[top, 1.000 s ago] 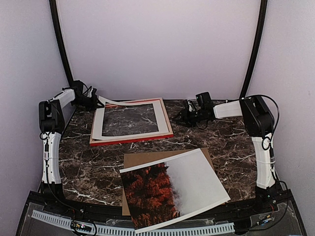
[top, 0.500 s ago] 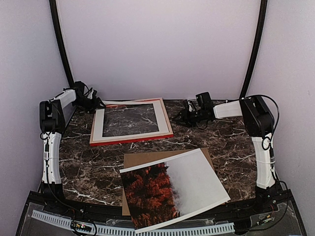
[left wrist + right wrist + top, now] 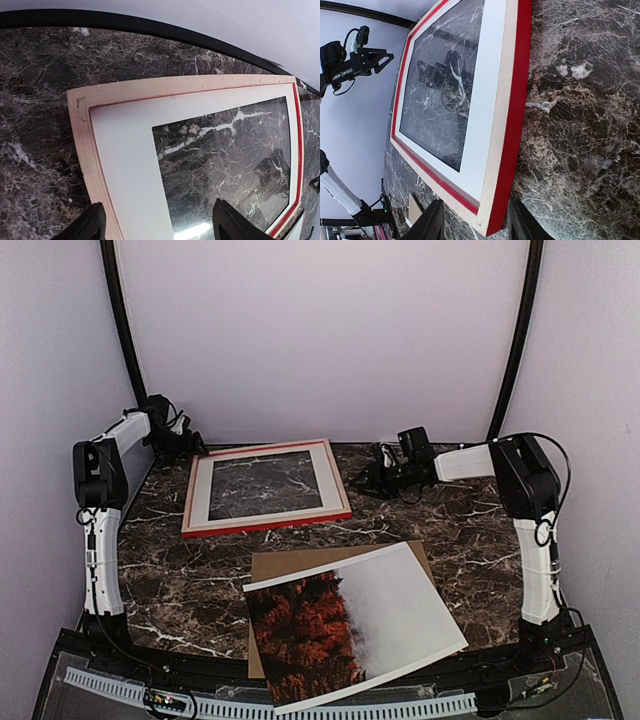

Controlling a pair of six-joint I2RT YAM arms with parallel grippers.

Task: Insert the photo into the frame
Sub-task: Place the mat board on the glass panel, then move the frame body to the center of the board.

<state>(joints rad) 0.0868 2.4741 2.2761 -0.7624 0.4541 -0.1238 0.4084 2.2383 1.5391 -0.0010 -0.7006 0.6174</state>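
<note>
The photo [image 3: 355,625], red trees fading to white fog, lies at the near edge on a brown backing board [image 3: 290,562]. The frame [image 3: 265,524] lies flat at the back, pale back side up, with a white mat [image 3: 200,495] lying flat inside it. My left gripper [image 3: 190,448] hovers open over the frame's far left corner [image 3: 80,102], its fingers [image 3: 95,222] straddling the mat [image 3: 125,150] without touching it. From the right, my right gripper [image 3: 362,480] sits at the frame's near right corner [image 3: 492,227], jaws part open on either side of the rail [image 3: 517,100].
The dark marble table [image 3: 450,520] is bounded by a straight black rail and pale walls close behind the frame. The left arm [image 3: 350,62] shows beyond the frame in the right wrist view. A white slotted strip [image 3: 250,708] runs along the front edge.
My left gripper has opened and let go of the mat's far left corner. The mat has dropped flat into the frame, and the left gripper has drawn back slightly. The right arm has stayed still.
</note>
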